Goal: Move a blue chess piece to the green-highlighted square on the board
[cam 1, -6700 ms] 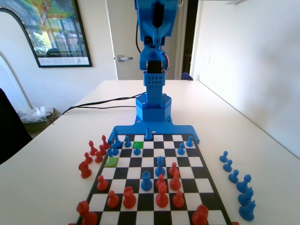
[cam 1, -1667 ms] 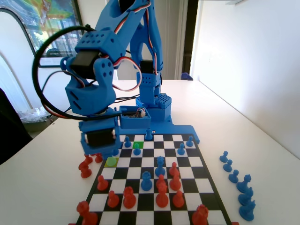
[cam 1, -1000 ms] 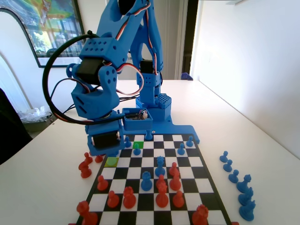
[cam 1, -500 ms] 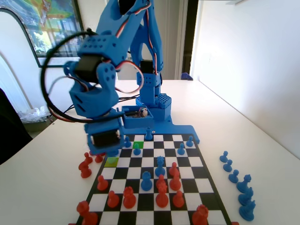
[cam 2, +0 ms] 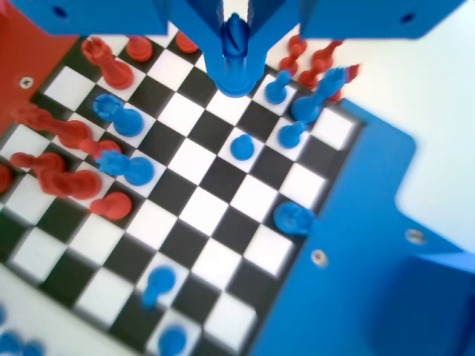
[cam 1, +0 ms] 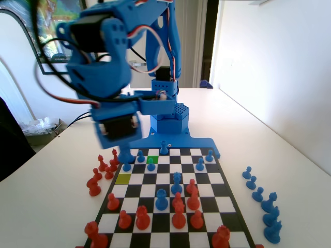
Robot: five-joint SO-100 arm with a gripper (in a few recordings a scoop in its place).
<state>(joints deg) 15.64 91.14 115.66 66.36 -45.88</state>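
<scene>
Currently I log: gripper [cam 2: 236, 37] clamped on the blue chess piece [cam 2: 236, 68], lifted above the board [cam 1: 207, 178] at its far left in the fixed view. Green square [cam 1: 153, 159] lies at the far end, another blue piece [cam 1: 150, 165] just in front of it.

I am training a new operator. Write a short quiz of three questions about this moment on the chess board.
1. True or false: the gripper is shut on the blue chess piece.
2. In the fixed view, the spare pieces on the table right of the board are: A) red B) blue C) both colours.
3. Fill in: in the fixed view, the yellow-green square is ____ (bare or occupied).
Key: 1 true; 2 B; 3 bare.
</scene>
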